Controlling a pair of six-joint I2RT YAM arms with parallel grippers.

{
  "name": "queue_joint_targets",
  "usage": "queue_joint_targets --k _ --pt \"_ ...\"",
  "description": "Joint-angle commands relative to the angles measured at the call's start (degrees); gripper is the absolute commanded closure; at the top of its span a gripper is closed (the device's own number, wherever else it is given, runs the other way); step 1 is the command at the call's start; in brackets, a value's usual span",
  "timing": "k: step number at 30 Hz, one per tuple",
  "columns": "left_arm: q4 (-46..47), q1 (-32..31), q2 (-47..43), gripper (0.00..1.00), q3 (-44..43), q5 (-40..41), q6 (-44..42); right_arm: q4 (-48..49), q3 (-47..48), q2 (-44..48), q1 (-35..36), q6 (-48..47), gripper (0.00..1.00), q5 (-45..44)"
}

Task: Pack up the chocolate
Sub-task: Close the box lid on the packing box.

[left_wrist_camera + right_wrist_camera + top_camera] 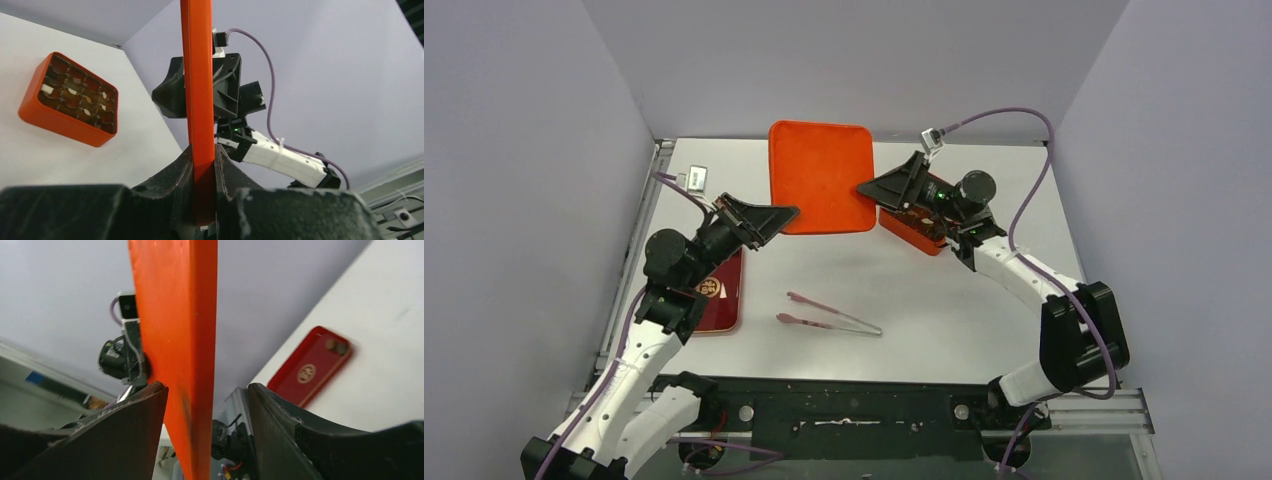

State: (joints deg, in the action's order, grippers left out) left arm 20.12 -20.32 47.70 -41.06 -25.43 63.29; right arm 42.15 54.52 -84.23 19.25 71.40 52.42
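The flat orange lid [819,175] is held up over the back of the table. My left gripper [786,213] is shut on its near left corner; in the left wrist view [204,150] the lid [197,75] stands edge-on between the pressed fingers. My right gripper [866,188] is open around the lid's right edge; in the right wrist view [207,387] the lid [175,315] lies against the left finger with a gap to the right one. The orange compartment box [70,102] holds dark and pale chocolate chunks [75,95]. The right gripper mostly covers the box from above [916,232].
Pink tongs [829,313] lie on the table's near middle. A dark red tray [721,290] with a gold emblem lies by the left arm and also shows in the right wrist view [310,365]. The small grey device [696,177] at the back left is the left arm's wrist camera.
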Motion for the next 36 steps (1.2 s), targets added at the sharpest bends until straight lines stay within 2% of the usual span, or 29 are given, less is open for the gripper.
queue_joint_targets --k 1,3,5,8,10,14,17,21,26,28,32,34,36 --pt "9.3 -0.4 -0.2 1.00 -0.8 -1.3 5.8 22.2 2.5 -3.5 3.6 12.1 0.40 0.3" --pt "9.4 -0.3 -0.4 1.00 -0.7 -1.2 6.3 28.0 2.3 -4.8 3.8 16.2 0.44 -0.5" --pt "9.0 -0.4 -0.8 1.00 -0.5 -0.8 6.3 30.4 2.5 -5.7 3.7 18.4 0.58 -0.5" --pt "7.4 -0.4 -1.8 1.00 0.0 0.1 5.0 31.5 2.2 -6.0 3.6 19.4 0.74 -1.4" --pt "4.8 -0.4 -2.6 0.87 0.3 0.1 2.3 32.6 1.9 -5.9 3.4 20.3 0.84 -2.6" --pt "-2.2 -0.4 -4.6 0.57 1.2 4.4 -0.6 32.1 0.8 -5.3 1.7 21.7 0.94 -5.1" --pt "-5.0 -0.3 -5.8 0.39 2.5 7.4 -3.4 31.6 -0.9 -4.8 -1.0 21.9 0.98 -6.8" --pt "-11.9 -0.3 -5.8 0.30 1.4 10.0 -8.3 27.0 -2.8 -3.5 -5.9 20.2 0.99 -8.1" --pt "-15.4 -0.4 -1.6 0.20 -1.4 9.1 -16.0 7.2 -3.6 0.6 -10.4 7.7 0.99 -12.0" --pt "-15.9 -0.4 0.8 0.04 -2.8 8.1 -18.4 -0.3 -2.3 0.9 -11.1 3.0 0.99 -13.4" --pt "-24.2 -0.9 6.7 0.03 -9.4 8.6 -24.0 -5.2 -1.0 -0.9 -12.3 -1.1 0.99 -16.3" --pt "-26.7 -1.3 10.0 0.03 -12.2 9.8 -27.2 -8.7 -0.3 -2.5 -13.0 -2.2 0.99 -17.9" --pt "-27.2 -2.0 12.5 0.03 -13.8 12.2 -29.6 -7.9 -0.4 -4.0 -13.5 -1.9 1.00 -19.1"
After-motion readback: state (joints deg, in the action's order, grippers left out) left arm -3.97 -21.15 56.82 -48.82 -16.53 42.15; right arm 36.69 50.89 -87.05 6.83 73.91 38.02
